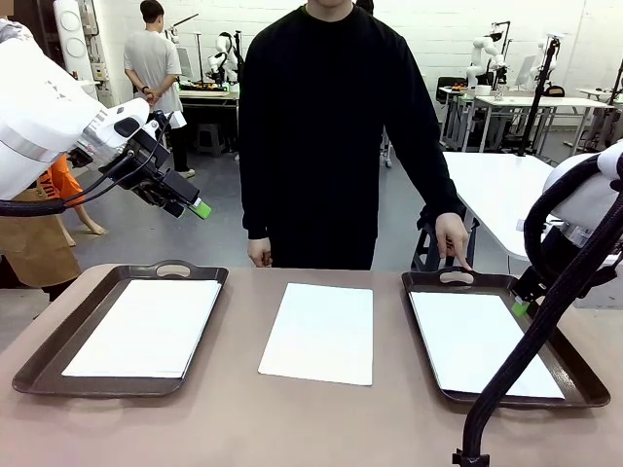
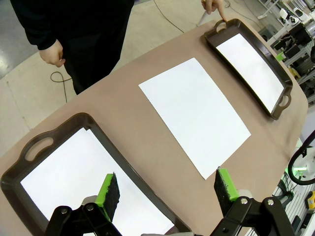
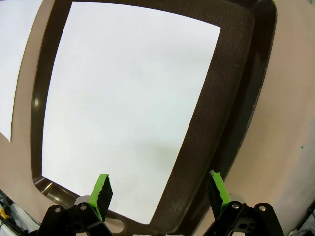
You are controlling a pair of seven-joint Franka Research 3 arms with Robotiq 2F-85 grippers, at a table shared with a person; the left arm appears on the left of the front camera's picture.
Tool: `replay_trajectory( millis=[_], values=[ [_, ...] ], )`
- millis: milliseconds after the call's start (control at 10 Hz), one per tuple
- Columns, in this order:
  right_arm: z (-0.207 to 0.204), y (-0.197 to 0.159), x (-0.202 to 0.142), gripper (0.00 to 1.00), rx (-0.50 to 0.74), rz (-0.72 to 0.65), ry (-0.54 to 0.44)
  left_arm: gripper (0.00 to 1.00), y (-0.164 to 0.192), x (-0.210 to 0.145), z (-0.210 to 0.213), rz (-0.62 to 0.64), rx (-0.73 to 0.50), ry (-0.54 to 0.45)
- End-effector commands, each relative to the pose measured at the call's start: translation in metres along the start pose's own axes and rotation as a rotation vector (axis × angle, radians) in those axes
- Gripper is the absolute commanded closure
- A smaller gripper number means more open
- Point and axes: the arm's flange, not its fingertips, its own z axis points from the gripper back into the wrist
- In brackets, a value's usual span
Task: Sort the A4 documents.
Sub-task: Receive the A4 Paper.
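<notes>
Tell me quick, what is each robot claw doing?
Left gripper: open, holding nothing.
Right gripper: open, empty, above the sheet in the right tray.

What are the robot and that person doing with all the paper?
They are sorting white sheets into trays. One sheet lies loose on the table between two dark brown trays, and each tray already holds paper. The person's hand touches the handle of the right tray. The left claw hangs open in the air above the left tray. The right claw is open too, low over the right tray's paper. Neither claw holds anything.
</notes>
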Motion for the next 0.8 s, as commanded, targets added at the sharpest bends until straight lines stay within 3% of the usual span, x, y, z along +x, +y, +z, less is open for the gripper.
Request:
replay_trajectory(
  millis=[0, 700],
  values=[
    [0.0018, -0.0011, -0.0006, 0.00, -0.002, -0.002, -0.002, 0.00, 0.0004, 0.0002, 0.0007, 0.000, 0.007, -0.007],
    [0.0018, -0.0011, -0.0006, 0.00, -0.002, -0.002, -0.002, 0.00, 0.0004, 0.0002, 0.0007, 0.000, 0.007, -0.007]
  ],
)
